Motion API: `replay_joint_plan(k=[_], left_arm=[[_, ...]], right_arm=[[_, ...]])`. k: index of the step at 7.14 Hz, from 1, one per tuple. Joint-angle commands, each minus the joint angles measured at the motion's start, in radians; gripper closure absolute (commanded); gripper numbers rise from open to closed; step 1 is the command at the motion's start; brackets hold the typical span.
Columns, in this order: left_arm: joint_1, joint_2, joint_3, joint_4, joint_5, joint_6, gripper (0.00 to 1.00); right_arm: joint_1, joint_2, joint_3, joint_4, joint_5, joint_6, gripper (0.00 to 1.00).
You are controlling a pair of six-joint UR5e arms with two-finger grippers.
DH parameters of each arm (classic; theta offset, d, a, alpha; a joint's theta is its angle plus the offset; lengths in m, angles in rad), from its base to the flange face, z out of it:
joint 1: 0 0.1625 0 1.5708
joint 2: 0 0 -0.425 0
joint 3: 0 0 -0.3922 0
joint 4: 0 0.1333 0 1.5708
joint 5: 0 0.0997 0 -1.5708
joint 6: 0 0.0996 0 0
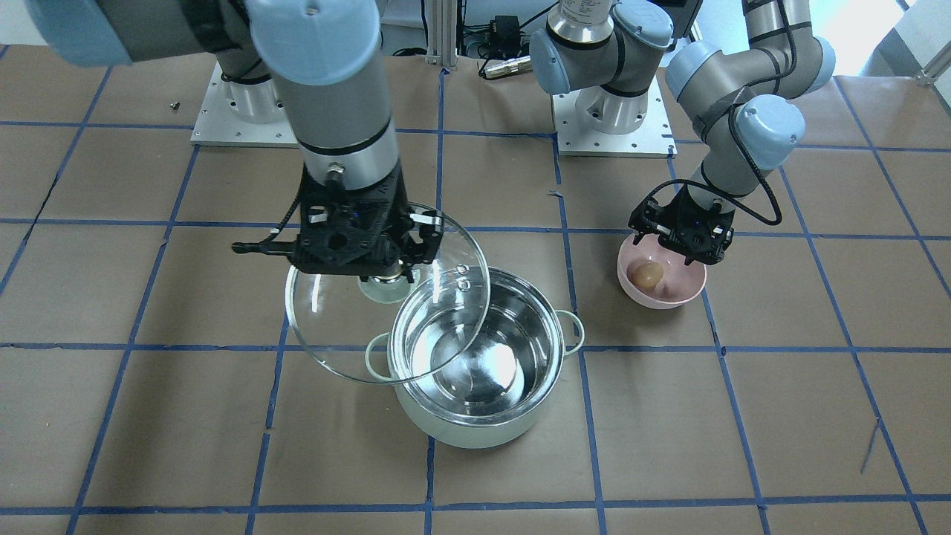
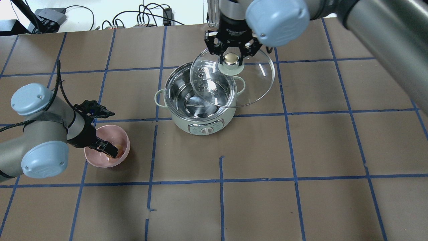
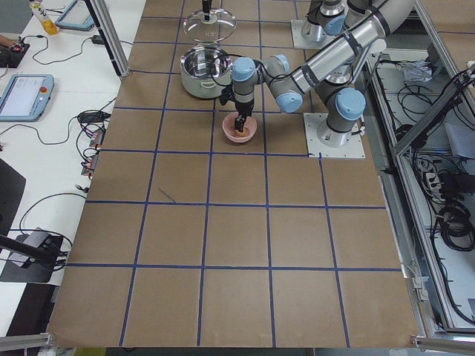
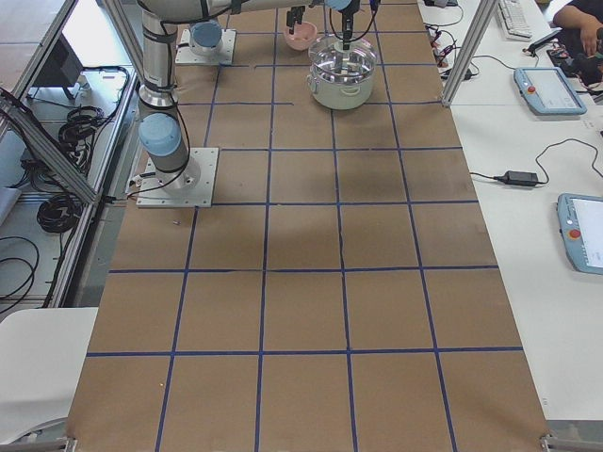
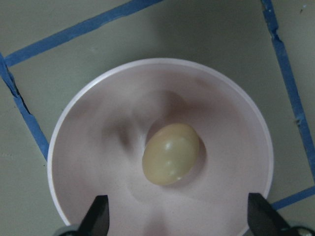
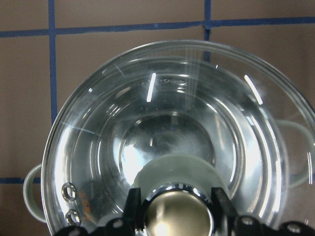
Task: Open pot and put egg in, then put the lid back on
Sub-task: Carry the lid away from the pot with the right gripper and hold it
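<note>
The mint-green pot (image 1: 475, 423) stands open with nothing in its steel interior; it also shows in the overhead view (image 2: 182, 121). My right gripper (image 2: 231, 60) is shut on the beige knob (image 6: 177, 212) of the glass lid (image 1: 334, 334). It holds the lid in the air, overlapping part of the pot's opening. The brown-tan egg (image 5: 171, 153) lies in a pink bowl (image 1: 665, 299). My left gripper (image 5: 179, 221) is open, its fingertips still above the bowl and the egg (image 1: 645, 274), not touching it.
The pink bowl (image 2: 112, 130) sits about one tile from the pot, on my left. The table is brown paper with a blue tape grid. Both arm base plates (image 1: 613, 141) are at the robot's edge. Cables lie beyond the far edge.
</note>
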Motion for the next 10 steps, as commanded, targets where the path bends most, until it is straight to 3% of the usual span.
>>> replay_joint_plan(k=[1,3,4,5,10], left_arm=[[0.000,-0.007,-0.002,0.018,-0.006,0.004,0.03],[0.005,-0.035,0.001,0.045,-0.011,0.062,0.04],[0.006,-0.038,-0.002,0.045,-0.009,0.123,0.04],[0.006,-0.044,-0.005,0.045,-0.002,0.133,0.04],[0.006,-0.092,-0.040,0.149,0.001,0.169,0.03]], right_arm=[[-0.153,-0.118,0.026,0.161,0.049,-0.167,0.67],[-0.253,-0.215,0.122,0.183,0.036,-0.381,0.68],[-0.269,-0.237,0.138,0.154,0.029,-0.382,0.68],[-0.263,-0.243,0.138,0.148,-0.053,-0.381,0.68],[-0.258,-0.258,0.167,0.137,-0.043,-0.395,0.70]])
